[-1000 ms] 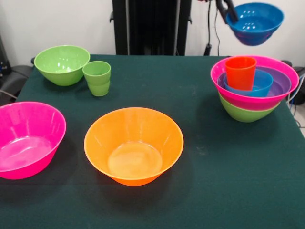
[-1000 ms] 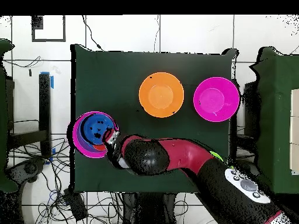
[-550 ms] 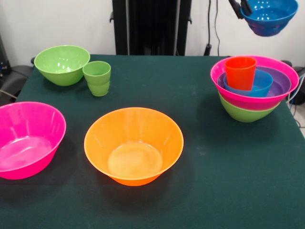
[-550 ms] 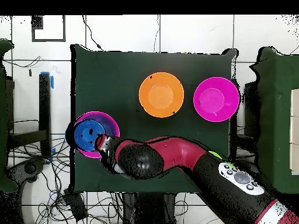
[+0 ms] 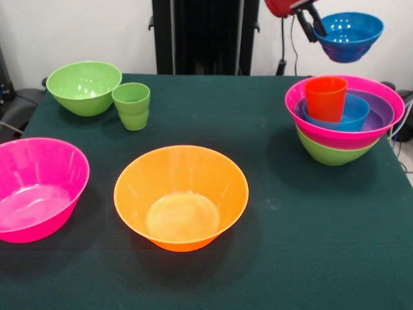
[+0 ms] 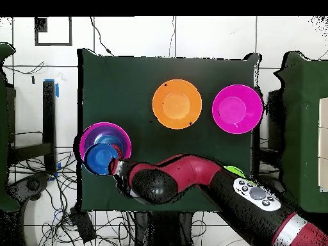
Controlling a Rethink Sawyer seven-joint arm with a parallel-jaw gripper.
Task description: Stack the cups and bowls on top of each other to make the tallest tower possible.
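My gripper (image 5: 316, 26) is shut on the rim of a small blue bowl (image 5: 350, 37), which hangs high above the table's far right corner. From overhead the held blue bowl (image 6: 100, 158) overlaps the base-side edge of the tower (image 6: 107, 136), with the gripper (image 6: 116, 166) beside it. The tower (image 5: 342, 132) has a green bowl underneath, then a pink, a purple and a blue bowl, with an orange-red cup (image 5: 326, 97) standing inside. A green cup (image 5: 132, 105) stands next to a green bowl (image 5: 84, 86) at the far left.
A big orange bowl (image 5: 181, 197) sits in the middle of the dark green table (image 5: 290, 245), and a big pink bowl (image 5: 35, 187) lies at the near left edge. Overhead, my arm (image 6: 192, 176) crosses the table's base side and hides most of the green bowl.
The held blue bowl came down a little. Overhead it slid from over the tower's middle toward the base-side rim. Nothing on the table moved.
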